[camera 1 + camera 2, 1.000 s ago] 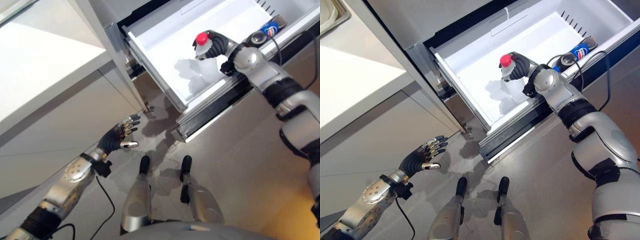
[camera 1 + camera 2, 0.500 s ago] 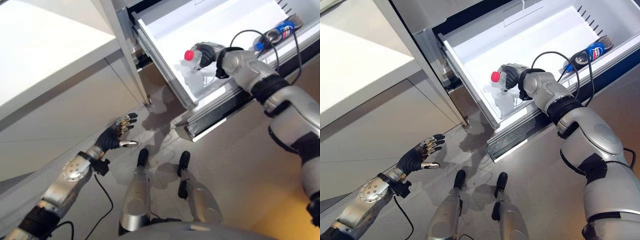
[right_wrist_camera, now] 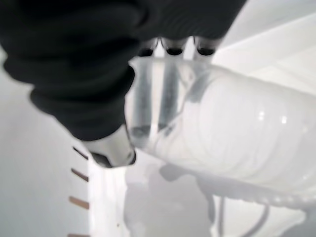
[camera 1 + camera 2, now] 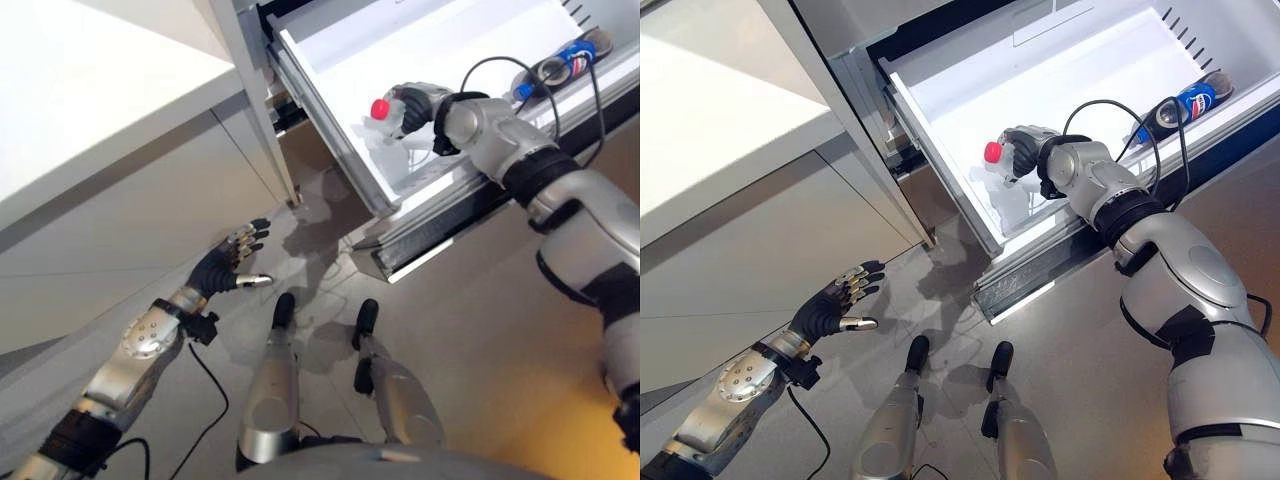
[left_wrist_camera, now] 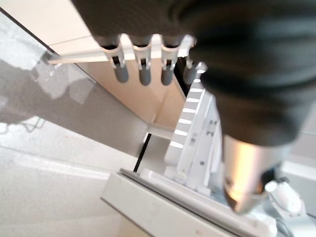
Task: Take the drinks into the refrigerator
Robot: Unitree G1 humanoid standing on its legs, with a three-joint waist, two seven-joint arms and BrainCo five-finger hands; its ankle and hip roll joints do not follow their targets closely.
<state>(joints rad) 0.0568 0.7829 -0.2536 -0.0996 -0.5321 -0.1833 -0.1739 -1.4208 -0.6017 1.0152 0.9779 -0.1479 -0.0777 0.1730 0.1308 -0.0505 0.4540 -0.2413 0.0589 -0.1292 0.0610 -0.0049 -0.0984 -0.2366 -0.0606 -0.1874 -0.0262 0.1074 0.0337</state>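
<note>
A clear bottle (image 4: 1002, 163) with a red cap (image 4: 992, 151) is held inside the pulled-out white refrigerator drawer (image 4: 950, 90), near its front left corner. My right hand (image 4: 1025, 143) is shut on it; in the right wrist view the fingers (image 3: 170, 47) and thumb (image 3: 111, 148) wrap the clear bottle (image 3: 217, 128). A blue-labelled soda bottle (image 4: 1185, 103) lies at the drawer's right end. My left hand (image 4: 835, 303) hangs open over the floor below the counter, and its fingers (image 5: 143, 71) are straight in the left wrist view.
A pale counter and cabinet front (image 4: 730, 230) stand on the left beside the refrigerator. The drawer's front rail (image 4: 1040, 275) juts out over the grey floor (image 4: 1090, 390). The drawer (image 5: 173, 207) also shows past my left hand.
The camera has shifted a little. My right hand has lowered the bottle near the drawer's front left corner. The left hand has barely moved.
</note>
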